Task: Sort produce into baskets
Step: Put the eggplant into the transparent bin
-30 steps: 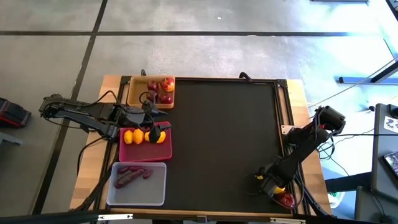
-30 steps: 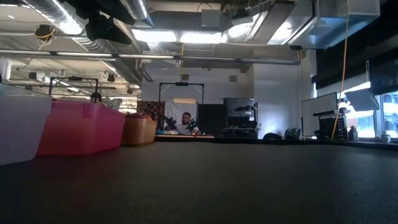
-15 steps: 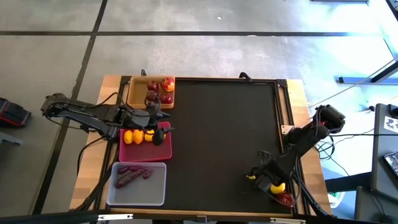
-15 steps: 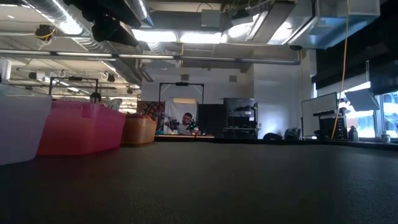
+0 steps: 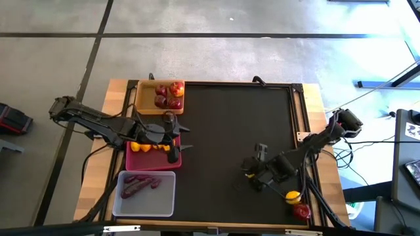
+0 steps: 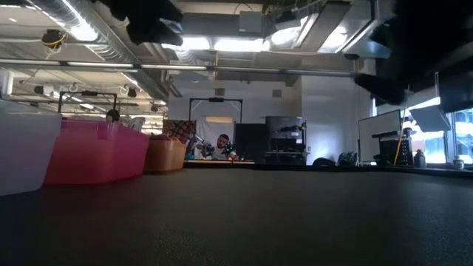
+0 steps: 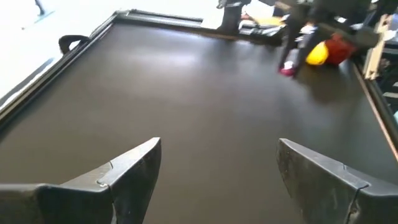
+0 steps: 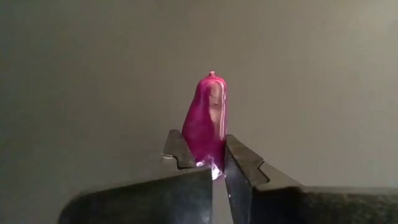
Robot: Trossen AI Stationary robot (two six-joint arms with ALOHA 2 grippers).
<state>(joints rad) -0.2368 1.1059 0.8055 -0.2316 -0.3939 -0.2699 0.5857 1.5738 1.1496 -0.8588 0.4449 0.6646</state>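
Note:
My right gripper (image 5: 252, 175) hangs over the black mat right of centre, shut on a slim magenta-purple root (image 8: 208, 118). The root also shows in the left wrist view (image 7: 287, 70). My left gripper (image 5: 178, 143) is open and empty at the right edge of the pink tray (image 5: 134, 160), which holds lemons (image 5: 139, 146). The tan tray (image 5: 141, 98) holds apples (image 5: 168, 96). The translucent tray (image 5: 164, 200) holds purple roots (image 5: 138, 185). One lemon (image 5: 293, 195) and one apple (image 5: 301, 210) lie on the mat at the near right corner. My right gripper pinches one end of the root (image 8: 210, 152) between its two fingertips (image 8: 239, 163). The rest of the root sticks out past the fingertips, in line with them. The fingers point down, and the root is lifted clear of the mat.
The three trays stand in a row along the table's left edge, and show at the left of the low view (image 6: 96, 151). The black mat (image 5: 230, 131) between the two arms is bare. A raised black frame (image 5: 298, 111) borders it.
My right gripper has gone from the near right corner toward the table's left and a little toward the far edge, leaving the lemon and the apple behind. My left gripper has gone from over the pink tray toward its right edge.

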